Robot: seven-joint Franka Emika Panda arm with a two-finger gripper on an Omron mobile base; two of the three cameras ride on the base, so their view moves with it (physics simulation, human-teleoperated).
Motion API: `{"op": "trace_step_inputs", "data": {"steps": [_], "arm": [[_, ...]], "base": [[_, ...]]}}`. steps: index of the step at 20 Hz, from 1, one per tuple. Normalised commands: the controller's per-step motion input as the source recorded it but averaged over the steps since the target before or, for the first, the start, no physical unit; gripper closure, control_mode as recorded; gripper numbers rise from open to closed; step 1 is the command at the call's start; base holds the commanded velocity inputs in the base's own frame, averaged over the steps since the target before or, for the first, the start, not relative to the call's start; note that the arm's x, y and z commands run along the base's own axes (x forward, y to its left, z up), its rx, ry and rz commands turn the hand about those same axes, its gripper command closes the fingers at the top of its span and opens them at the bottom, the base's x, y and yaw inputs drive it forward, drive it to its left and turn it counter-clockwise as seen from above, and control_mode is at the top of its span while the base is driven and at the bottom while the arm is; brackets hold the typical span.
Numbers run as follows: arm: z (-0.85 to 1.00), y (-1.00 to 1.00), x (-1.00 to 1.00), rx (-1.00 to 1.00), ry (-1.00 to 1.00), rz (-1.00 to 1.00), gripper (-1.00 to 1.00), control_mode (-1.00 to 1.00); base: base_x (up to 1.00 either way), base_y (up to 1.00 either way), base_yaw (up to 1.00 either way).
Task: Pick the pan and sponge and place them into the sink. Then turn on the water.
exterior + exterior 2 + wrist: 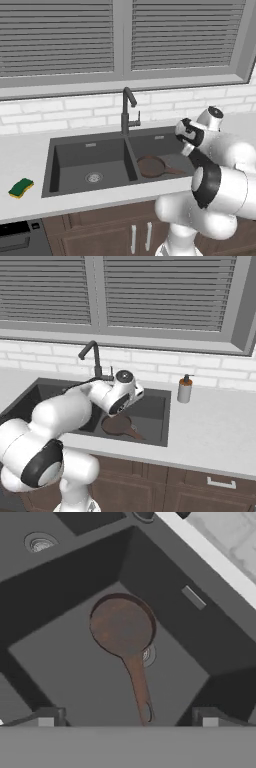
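**Pan in the sink, sponge out on the tabletop**

A tall dark grey bent tap (128, 111) stood behind the wide dark grey sink with two bowls (67, 150), right at the wall between the bowls. A small light grey soap bottle (185, 389) with a brown top stood on the light tabletop (215, 426) just to the right of the sink. Behind them were a white brick wall and a window with grey blinds. Brown cupboard doors sat under the tabletop.

The white robot arm leaned over the right bowl and hid part of it in both base views.

The shallow round dark brown pan (122, 625) lay flat on the floor of the right bowl. In the hand view it partly covered the round metal drain (148, 655). Its long thin handle pointed away from the tap, to the right and a little toward the front. The left bowl showed its own round drain (93, 177).

The small green and yellow sponge (21, 187) lay on the tabletop to the left of the sink, well apart from the pan. Its long side ran slanted.

The claw (127, 717) hung above the pan handle. Its two dark tips stood wide apart and held nothing.
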Motion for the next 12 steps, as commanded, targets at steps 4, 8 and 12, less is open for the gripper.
{"op": "trace_step_inputs", "data": {"steps": [4,8,12], "arm": [[0.91,0.34,-0.95,-0.18,-0.05,0.06,-1.0,-1.0],[0.64,0.61,-0.89,-0.14,0.03,0.03,-1.0,-1.0],[0.38,0.81,-0.99,-0.17,0.03,0.06,-1.0,-1.0]], "base": [[0.0,0.0,0.0],[0.0,0.0,0.0],[0.0,0.0,0.0]]}}
